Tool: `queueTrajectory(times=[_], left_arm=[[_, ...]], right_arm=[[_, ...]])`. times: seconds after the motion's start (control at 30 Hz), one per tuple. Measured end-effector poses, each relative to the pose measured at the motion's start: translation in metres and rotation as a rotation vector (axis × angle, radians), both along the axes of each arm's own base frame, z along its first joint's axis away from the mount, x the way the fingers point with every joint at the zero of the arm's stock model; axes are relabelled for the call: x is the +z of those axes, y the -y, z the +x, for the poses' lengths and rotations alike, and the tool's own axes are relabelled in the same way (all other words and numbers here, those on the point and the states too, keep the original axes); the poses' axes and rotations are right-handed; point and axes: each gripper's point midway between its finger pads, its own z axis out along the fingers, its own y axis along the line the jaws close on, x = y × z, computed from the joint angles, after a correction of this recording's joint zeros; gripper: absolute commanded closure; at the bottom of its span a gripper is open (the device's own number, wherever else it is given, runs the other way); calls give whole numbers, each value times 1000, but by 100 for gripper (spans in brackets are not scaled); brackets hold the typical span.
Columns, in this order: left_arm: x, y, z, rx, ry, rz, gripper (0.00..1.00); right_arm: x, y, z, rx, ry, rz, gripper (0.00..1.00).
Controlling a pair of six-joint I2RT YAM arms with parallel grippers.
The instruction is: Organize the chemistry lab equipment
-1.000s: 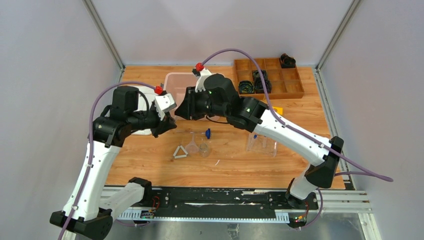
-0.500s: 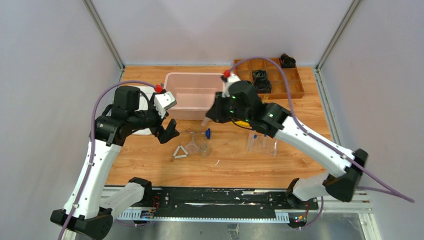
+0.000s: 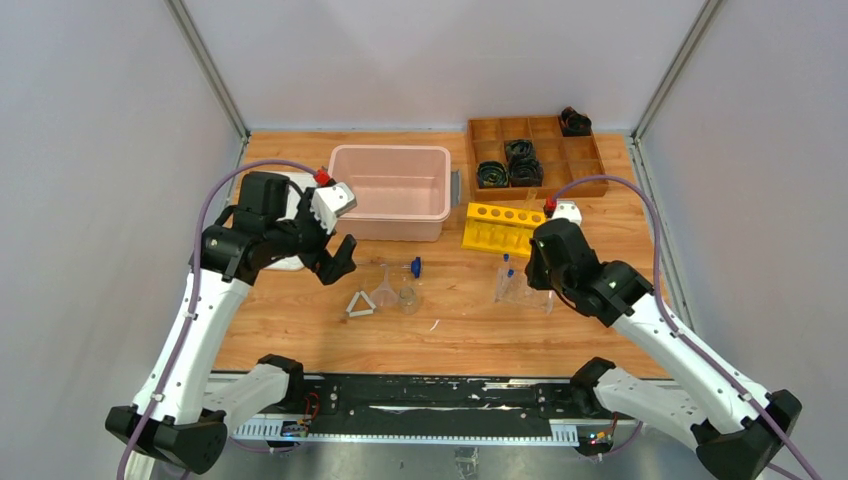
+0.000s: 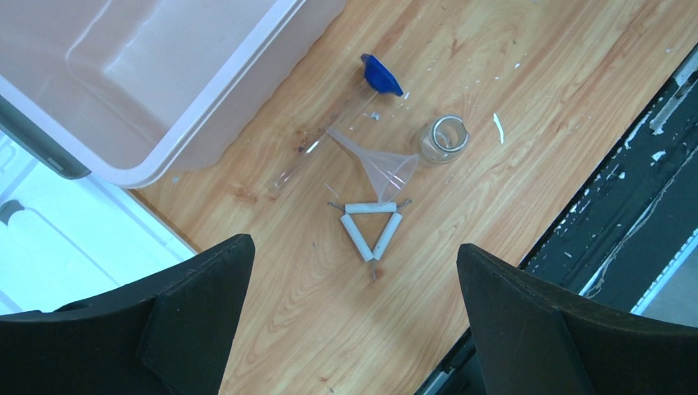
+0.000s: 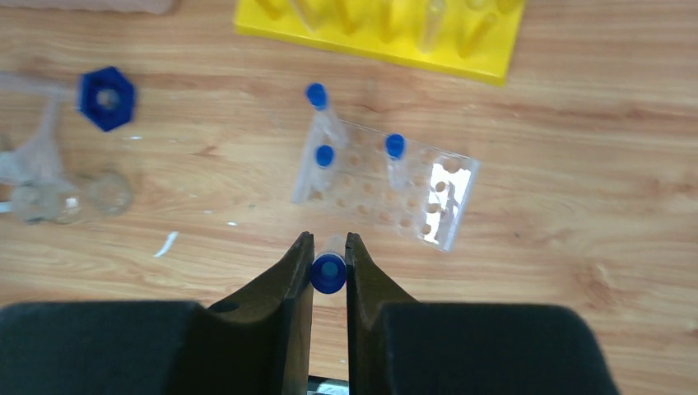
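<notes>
My right gripper point(image 5: 329, 247) is shut on a small clear tube with a blue cap point(image 5: 328, 272), held just in front of the clear tube rack point(image 5: 387, 185). Three more blue-capped tubes point(image 5: 325, 155) stand in or lean on that rack point(image 3: 523, 288). My left gripper point(image 4: 354, 321) hangs open and empty above the white triangle point(image 4: 372, 224). Touching the triangle is the clear funnel point(image 4: 379, 169), with the small clear jar point(image 4: 444, 138) beside it. A longer clear tube with a blue cap point(image 4: 380, 74) lies next to the funnel.
A pink bin point(image 3: 395, 228) stands at the back centre, a yellow rack point(image 3: 500, 230) to its right. A wooden compartment tray point(image 3: 580, 172) with black coiled bundles sits at the back right. A white flat thing point(image 3: 290, 205) lies under the left arm.
The right arm swung from the pink bin across to the clear rack, still holding the tube. The left gripper opened wide and dropped slightly toward the triangle.
</notes>
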Motion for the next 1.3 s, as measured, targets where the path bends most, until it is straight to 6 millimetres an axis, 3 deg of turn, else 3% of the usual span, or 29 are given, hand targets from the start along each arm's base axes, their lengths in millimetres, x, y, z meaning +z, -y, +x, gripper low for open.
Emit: queueTrajectory(times=[0.2, 0.5, 0.77, 1.3], left_arm=[[-3, -2, 1, 11, -2, 12, 0], [-7, -5, 1, 20, -11, 24, 0], [-7, -5, 1, 20, -11, 25, 0], [-7, -5, 2, 23, -10, 27, 0]], right_arm=[[-34, 26, 0, -76, -47, -114, 100], [-67, 30, 6, -92, -77, -163, 100], [-74, 27, 14, -100, -63, -163, 100], [-88, 49, 12, -168, -61, -195, 100]])
